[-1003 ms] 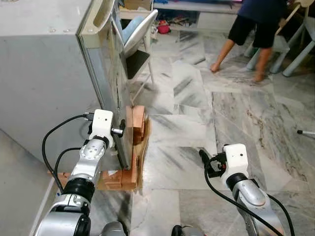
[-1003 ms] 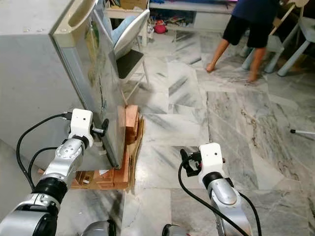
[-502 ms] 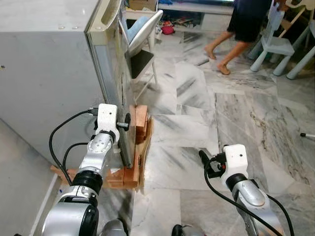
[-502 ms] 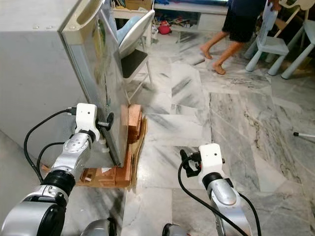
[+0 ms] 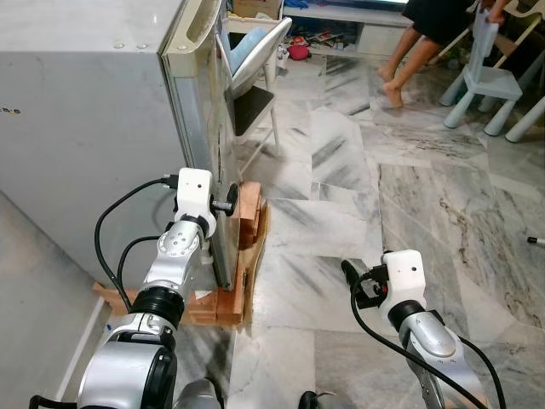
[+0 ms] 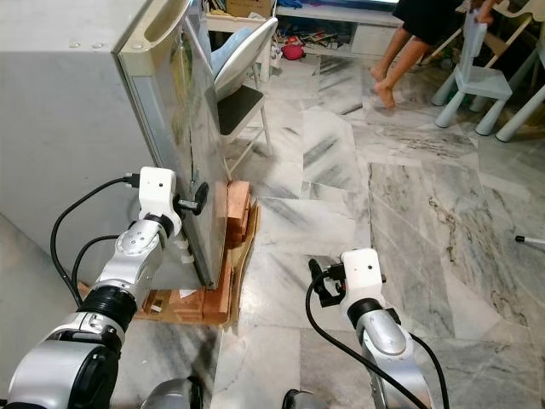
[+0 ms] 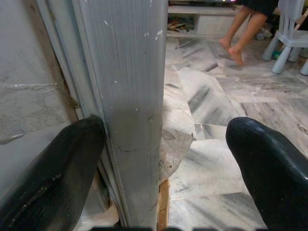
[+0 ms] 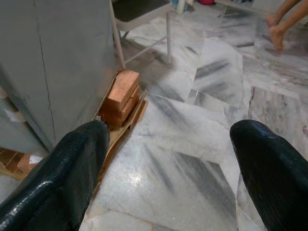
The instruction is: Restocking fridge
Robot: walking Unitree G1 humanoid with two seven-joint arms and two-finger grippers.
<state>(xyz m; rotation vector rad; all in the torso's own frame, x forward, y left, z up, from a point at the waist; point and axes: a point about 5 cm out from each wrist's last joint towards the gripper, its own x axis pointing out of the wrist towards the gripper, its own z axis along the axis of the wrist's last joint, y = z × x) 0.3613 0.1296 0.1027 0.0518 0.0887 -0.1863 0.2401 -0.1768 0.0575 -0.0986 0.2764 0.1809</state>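
Claw (image 7: 161, 159) spread — astride fridge door edge (image 7: 130, 96)

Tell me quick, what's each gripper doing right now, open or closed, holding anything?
Left gripper: open, fingers straddling the fridge door edge, not clamped.
Right gripper: open, holding nothing, well above the marble floor.

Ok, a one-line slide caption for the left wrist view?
Open left gripper straddling the fridge door edge, marble floor beyond.

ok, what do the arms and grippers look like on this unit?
Both arms are silver metal with rounded joints and black collars. Each wrist carries a white boxy module with black cables looping back along the arm. The left gripper and right gripper each have two thick, glossy black fingers. No markings legible.
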